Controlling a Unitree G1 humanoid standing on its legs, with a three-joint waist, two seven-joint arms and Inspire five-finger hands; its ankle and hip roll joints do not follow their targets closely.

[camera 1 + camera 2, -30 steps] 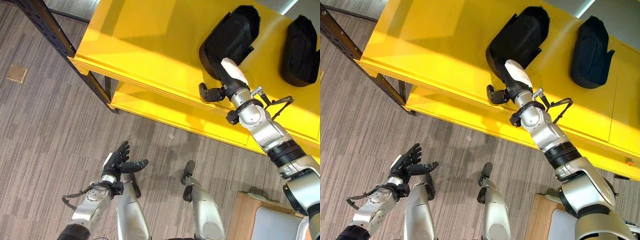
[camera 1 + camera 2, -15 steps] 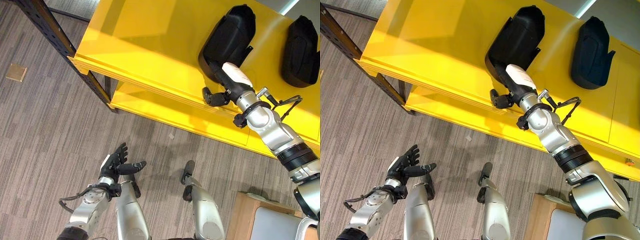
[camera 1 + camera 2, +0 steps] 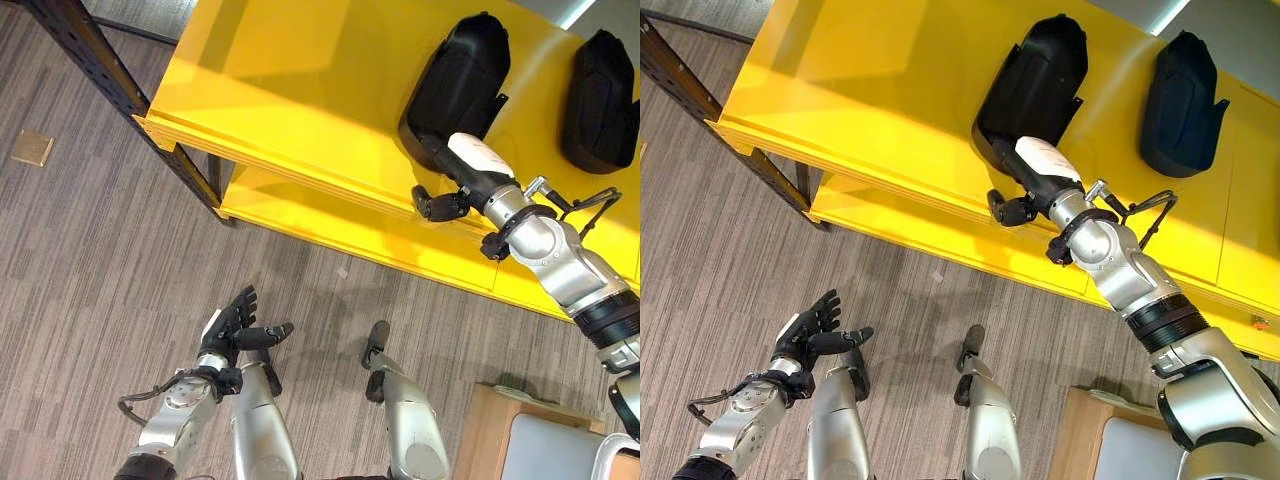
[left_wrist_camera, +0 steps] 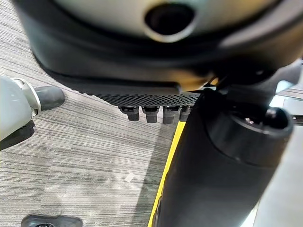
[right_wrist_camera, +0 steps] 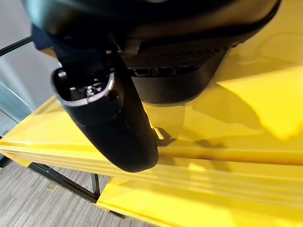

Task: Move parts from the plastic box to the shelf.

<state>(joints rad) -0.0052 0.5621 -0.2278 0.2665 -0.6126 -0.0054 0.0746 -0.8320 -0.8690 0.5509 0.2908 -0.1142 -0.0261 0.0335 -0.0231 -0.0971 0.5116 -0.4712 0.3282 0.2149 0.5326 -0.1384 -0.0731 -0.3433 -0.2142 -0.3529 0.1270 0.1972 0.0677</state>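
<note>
A black moulded part lies on the yellow shelf, and a second black part lies further right. My right hand reaches over the shelf's front edge to the near end of the first part. Its fingers are straight and its thumb stands free over the shelf edge. The part's dark edge shows just past the fingertips. Down over the floor, my left hand is open and holds nothing.
A lower yellow shelf board sits under the top one. The rack's dark metal upright runs along its left end. A wooden box stands at the lower right. A small tan square lies on the grey floor.
My right hand has drawn back a little to the right, toward the shelf's front edge. The black part sits in about the same place on the shelf. The left hand has barely moved.
</note>
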